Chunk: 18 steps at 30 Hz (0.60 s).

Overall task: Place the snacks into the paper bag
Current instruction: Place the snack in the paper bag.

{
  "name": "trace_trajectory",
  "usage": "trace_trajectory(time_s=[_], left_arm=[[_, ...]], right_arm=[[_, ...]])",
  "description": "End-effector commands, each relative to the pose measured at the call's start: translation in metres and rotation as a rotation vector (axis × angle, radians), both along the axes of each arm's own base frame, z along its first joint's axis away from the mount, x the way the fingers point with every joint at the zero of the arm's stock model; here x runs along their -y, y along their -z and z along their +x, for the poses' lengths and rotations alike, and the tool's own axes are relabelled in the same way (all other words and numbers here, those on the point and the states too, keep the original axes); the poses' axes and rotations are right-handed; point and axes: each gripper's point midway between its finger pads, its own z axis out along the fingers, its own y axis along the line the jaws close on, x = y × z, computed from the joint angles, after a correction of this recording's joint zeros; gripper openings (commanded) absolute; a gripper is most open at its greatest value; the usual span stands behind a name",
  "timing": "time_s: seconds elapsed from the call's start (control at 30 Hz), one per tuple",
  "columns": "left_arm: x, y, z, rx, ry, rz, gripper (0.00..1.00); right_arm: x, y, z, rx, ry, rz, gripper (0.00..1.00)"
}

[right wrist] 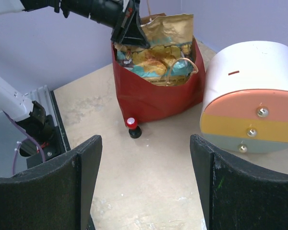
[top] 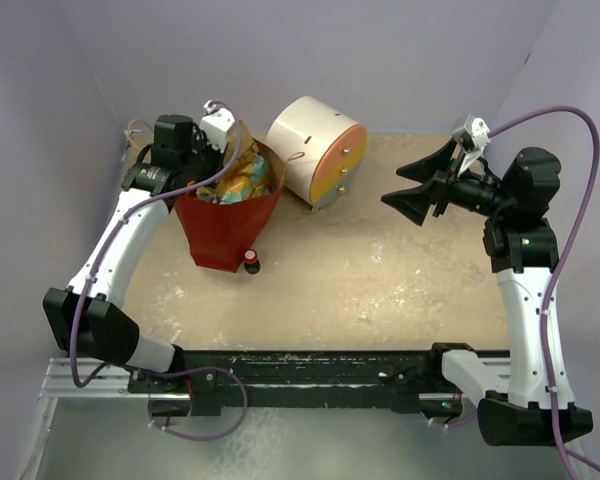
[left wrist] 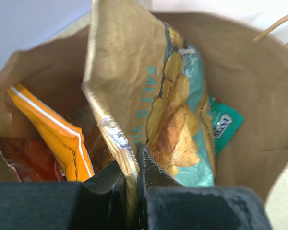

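Tabletop [top: 380, 280]: sandy and scuffed, and it carries everything I list below.
Paper bag [top: 225, 235]: upright at the far left, red outside, mouth open, packets inside.
Drawer unit [top: 315, 150]: cream cylinder just right of the bag.
Right hand [right wrist: 145, 146]: I have it hovering well apart from the bag, jaws spread wide, gripping nothing.
Left hand [left wrist: 133, 163]: at the bag's mouth, pinched tight on the tan-and-teal packet [left wrist: 153, 96].
Tan-and-teal packet: standing inside the bag.
Orange packet [left wrist: 57, 134]: inside, beside it.
Bottle [top: 251, 262]: red-capped, at the bag's near foot.
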Motion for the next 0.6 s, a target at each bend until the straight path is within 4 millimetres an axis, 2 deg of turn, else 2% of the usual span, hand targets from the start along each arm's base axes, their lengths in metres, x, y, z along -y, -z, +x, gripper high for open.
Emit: trace_trajectory(time_s=[0.0, 0.13, 0.37, 0.47, 0.57], left_arm=[[-0.026, 0.034, 0.002, -0.070, -0.035, 0.085, 0.07], [-0.032, 0.064, -0.002, -0.175, -0.020, 0.119, 0.06], [-0.037, 0.106, -0.015, -0.329, 0.012, 0.171, 0.24], [-0.040, 0.112, -0.018, -0.357, 0.014, 0.181, 0.31], [-0.039, 0.101, -0.015, -0.337, 0.011, 0.172, 0.45]], right_arm=[[0.001, -0.005, 0.004, 0.043, 0.003, 0.000, 0.76], [0.001, -0.003, 0.005, 0.041, 0.004, 0.000, 0.76], [0.001, -0.003, 0.005, 0.037, 0.004, -0.001, 0.76], [0.001, -0.002, 0.007, 0.037, 0.004, -0.001, 0.76], [0.001, -0.002, 0.008, 0.032, 0.001, 0.002, 0.76]])
